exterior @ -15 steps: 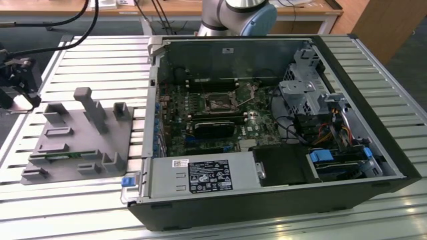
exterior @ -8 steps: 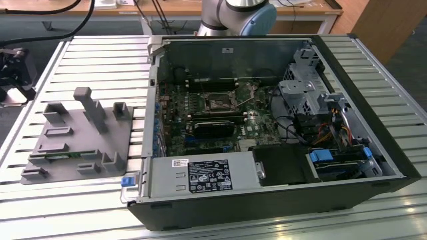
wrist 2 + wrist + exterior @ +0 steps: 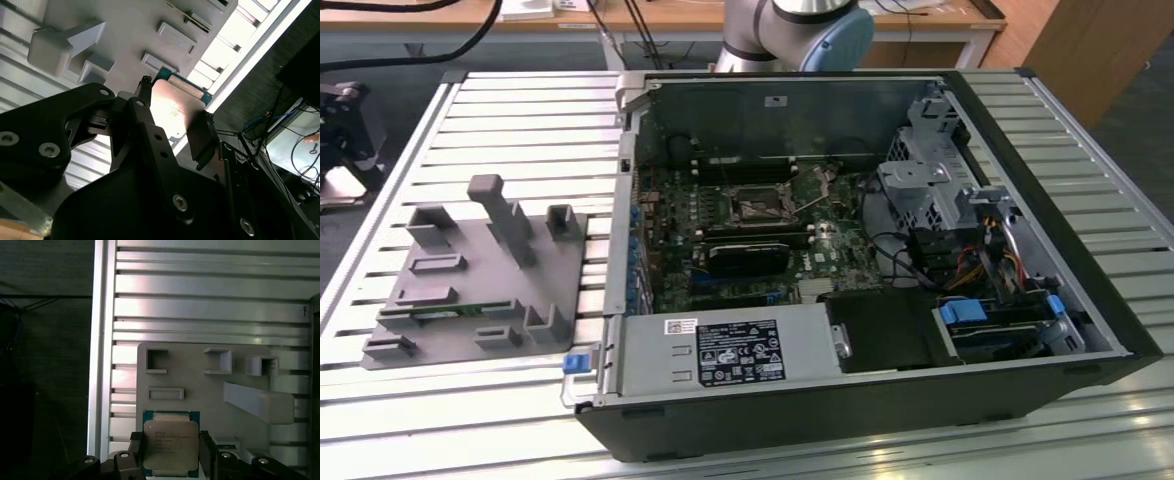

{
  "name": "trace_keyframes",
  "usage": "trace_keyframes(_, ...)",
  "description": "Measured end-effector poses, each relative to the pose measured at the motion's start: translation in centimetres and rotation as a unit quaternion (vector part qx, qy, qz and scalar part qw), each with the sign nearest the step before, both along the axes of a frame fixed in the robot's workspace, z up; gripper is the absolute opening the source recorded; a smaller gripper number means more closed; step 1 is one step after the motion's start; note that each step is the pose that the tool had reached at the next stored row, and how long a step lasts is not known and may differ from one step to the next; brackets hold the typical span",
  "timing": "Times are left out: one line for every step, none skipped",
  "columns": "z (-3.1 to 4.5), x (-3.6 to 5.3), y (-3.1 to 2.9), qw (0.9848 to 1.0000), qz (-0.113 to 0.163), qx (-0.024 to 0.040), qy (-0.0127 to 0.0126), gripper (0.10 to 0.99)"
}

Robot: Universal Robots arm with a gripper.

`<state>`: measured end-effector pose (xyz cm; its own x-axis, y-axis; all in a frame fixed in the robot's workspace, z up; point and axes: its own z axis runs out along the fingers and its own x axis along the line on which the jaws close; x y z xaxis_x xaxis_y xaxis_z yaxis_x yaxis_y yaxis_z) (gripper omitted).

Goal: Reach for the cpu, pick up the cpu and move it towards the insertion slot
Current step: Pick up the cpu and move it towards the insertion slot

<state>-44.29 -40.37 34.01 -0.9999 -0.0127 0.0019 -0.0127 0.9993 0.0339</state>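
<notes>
In both wrist views the cpu (image 3: 171,442) (image 3: 172,110), a flat square chip with a shiny metal top and a green rim, sits between my two black fingers. The gripper (image 3: 171,450) (image 3: 173,120) is shut on the cpu, with one finger against each of two opposite edges. Chip and gripper hang above the grey plastic fixture plate (image 3: 200,385) (image 3: 130,30), clear of its pockets. In the exterior view the insertion slot (image 3: 758,208), a metal-framed socket with a dark centre and a thin silver lever, lies on the motherboard inside the open computer case (image 3: 1067,250).
The grey fixture plate (image 3: 480,290) with upright blocks lies on the ribbed aluminium table (image 3: 520,110) at the exterior view's left of the case. Inside the case are a black card (image 3: 744,258), drive cages and cables. The arm's base (image 3: 801,30) stands behind the case.
</notes>
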Motion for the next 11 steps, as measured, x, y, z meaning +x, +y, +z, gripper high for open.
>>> trace_keyframes(0.13,0.00,0.00,1.0000,0.000,0.0000,0.0000,0.533)
trace_keyframes(0.25,0.00,0.01,1.0000,0.000,0.0000,0.0000,0.533)
trace_keyframes(0.38,0.00,0.01,1.0000,0.000,0.0000,0.0000,0.533)
trace_keyframes(0.51,0.00,0.01,1.0000,0.000,0.0000,0.0000,0.533)
trace_keyframes(0.65,0.00,0.01,1.0000,0.000,0.0000,0.0000,0.533)
trace_keyframes(0.79,0.00,0.01,1.0000,0.000,0.0000,-0.0001,0.533)
trace_keyframes(0.91,0.00,0.01,1.0000,0.000,0.0000,0.0000,0.533)
trace_keyframes(1.04,0.00,0.01,1.0000,0.000,0.0000,-0.0001,0.533)
trace_keyframes(1.19,0.00,0.02,1.0000,0.000,0.0000,-0.0001,0.533)
trace_keyframes(1.36,0.00,0.02,1.0000,0.000,0.0000,0.0000,0.533)
trace_keyframes(1.54,0.00,0.03,1.0000,0.000,0.0000,0.0000,0.533)
